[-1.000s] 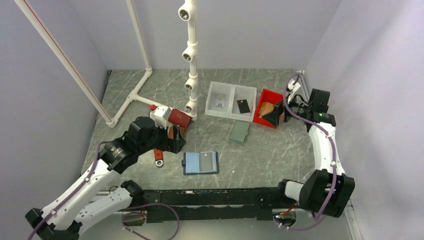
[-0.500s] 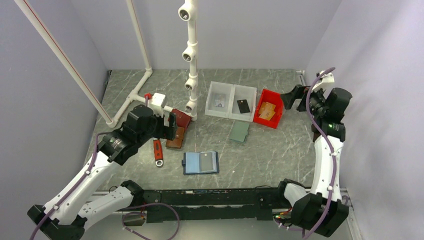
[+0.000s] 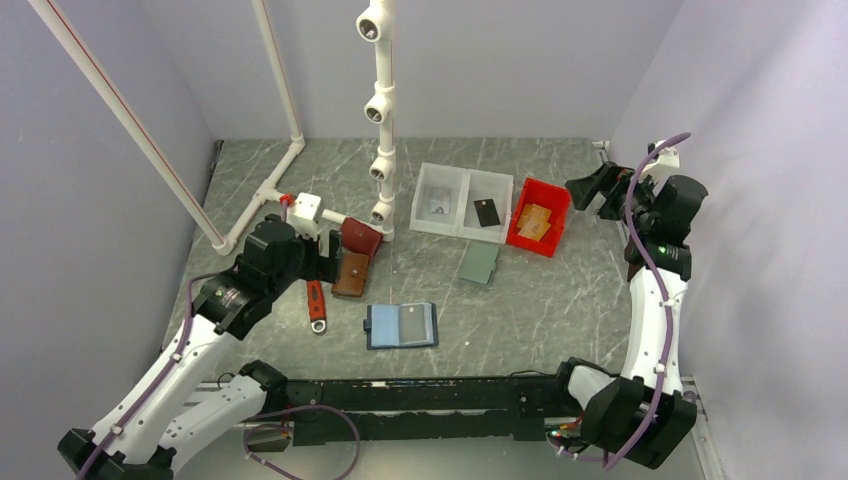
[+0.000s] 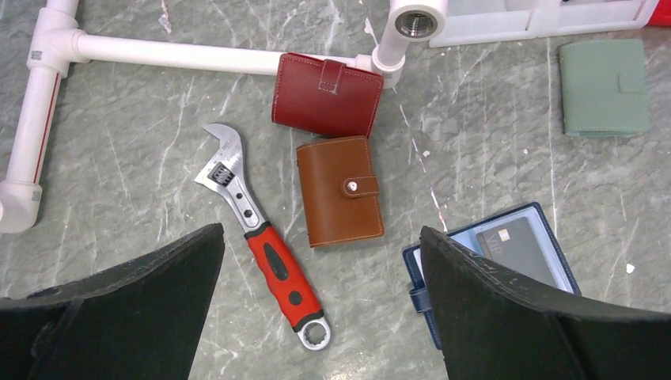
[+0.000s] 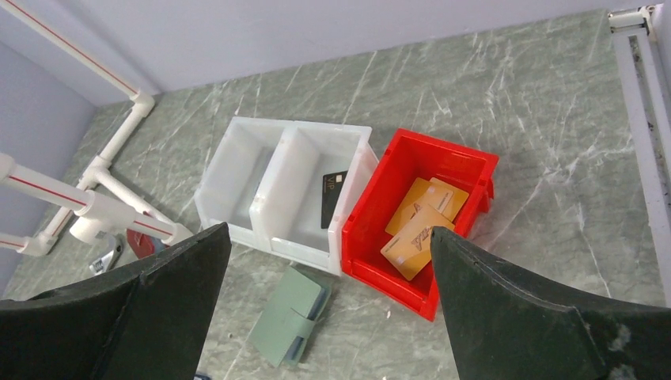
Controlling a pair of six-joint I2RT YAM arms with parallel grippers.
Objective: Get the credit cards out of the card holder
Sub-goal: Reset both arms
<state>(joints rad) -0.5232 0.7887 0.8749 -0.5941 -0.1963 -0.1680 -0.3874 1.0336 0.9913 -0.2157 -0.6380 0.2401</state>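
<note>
The card holder (image 3: 401, 325) lies open, nearest the arm bases. Beyond it, leftward, the left gripper (image 4: 319, 237) hangs spread wide and empty above a brown wallet (image 4: 340, 190). Farther beyond, rightward, orange credit cards (image 5: 419, 226) lie in a red bin (image 5: 380, 273). Farthest from the holder, the right gripper (image 5: 329, 231) gapes empty.

A grey marbled surface (image 3: 560, 290) carries everything; in the left wrist view a dark red wallet (image 4: 327, 94) lies shut at upper centre, its top edge against a white pipe frame (image 4: 174, 55); just below it lies a brown wallet (image 4: 340, 190), shut by a snap tab; left of both, a wrench (image 4: 261, 234) with a red and black handle lies slantwise, jaw toward the upper left; a grey-green wallet (image 4: 604, 87) sits at upper right; in the right wrist view a white two-compartment bin (image 5: 277, 182) stands touching a red bin (image 5: 372, 218) at centre.
</note>
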